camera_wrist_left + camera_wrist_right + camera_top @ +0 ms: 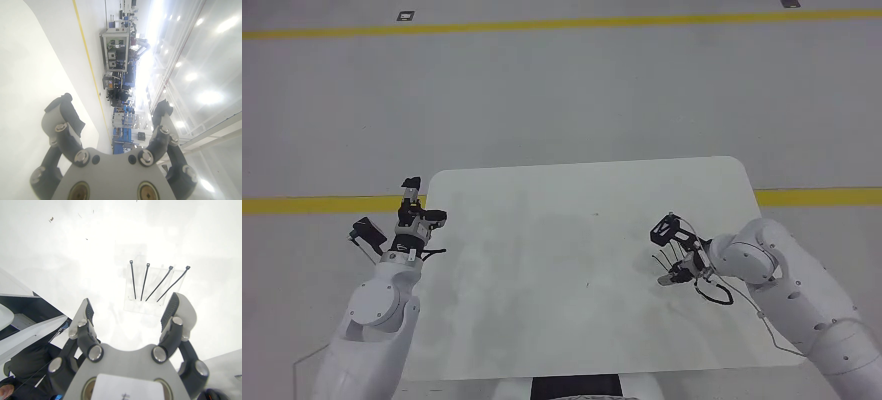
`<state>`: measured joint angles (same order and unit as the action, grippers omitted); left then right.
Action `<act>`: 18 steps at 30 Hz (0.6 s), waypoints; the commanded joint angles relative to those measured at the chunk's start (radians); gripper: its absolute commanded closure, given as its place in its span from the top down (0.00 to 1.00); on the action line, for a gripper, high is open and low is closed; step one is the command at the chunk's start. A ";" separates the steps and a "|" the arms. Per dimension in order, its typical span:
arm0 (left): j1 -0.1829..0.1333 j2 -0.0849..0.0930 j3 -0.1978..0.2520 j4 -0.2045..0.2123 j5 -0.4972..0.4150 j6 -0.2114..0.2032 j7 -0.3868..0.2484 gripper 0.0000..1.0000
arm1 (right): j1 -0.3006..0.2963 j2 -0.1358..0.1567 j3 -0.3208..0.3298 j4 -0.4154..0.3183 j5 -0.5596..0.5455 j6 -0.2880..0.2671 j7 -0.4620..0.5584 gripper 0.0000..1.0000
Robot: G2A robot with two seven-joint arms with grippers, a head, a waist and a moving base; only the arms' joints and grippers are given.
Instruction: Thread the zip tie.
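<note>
Black ribbed pads line the right gripper, whose jaws stand wide apart with nothing between them. Just past its fingertips, 4 black zip ties sit fanned out in a clear holder. Their tails point toward the gripper and their heads lie at the far end, and the gripper does not touch them. The holder rests on the white table, near its right edge. At the table's left edge hangs the left gripper, also spread wide and empty, well apart from the ties. Beyond the table, a yellow line crosses the grey floor.
</note>
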<state>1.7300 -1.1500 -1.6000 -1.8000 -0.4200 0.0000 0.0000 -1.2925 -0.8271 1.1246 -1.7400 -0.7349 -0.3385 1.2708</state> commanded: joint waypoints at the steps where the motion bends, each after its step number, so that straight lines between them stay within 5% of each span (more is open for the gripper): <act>1: 0.000 0.000 0.000 0.000 0.000 0.000 0.000 1.00 | -0.003 0.001 0.002 -0.004 -0.002 -0.001 -0.001 0.27; 18: 0.000 0.000 0.000 0.000 0.000 0.000 0.000 1.00 | 0.010 -0.007 -0.031 0.054 -0.014 0.036 -0.047 0.22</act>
<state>1.7300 -1.1500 -1.6000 -1.8000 -0.4200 0.0000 0.0000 -1.2853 -0.8329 1.0978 -1.6935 -0.7480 -0.3029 1.2291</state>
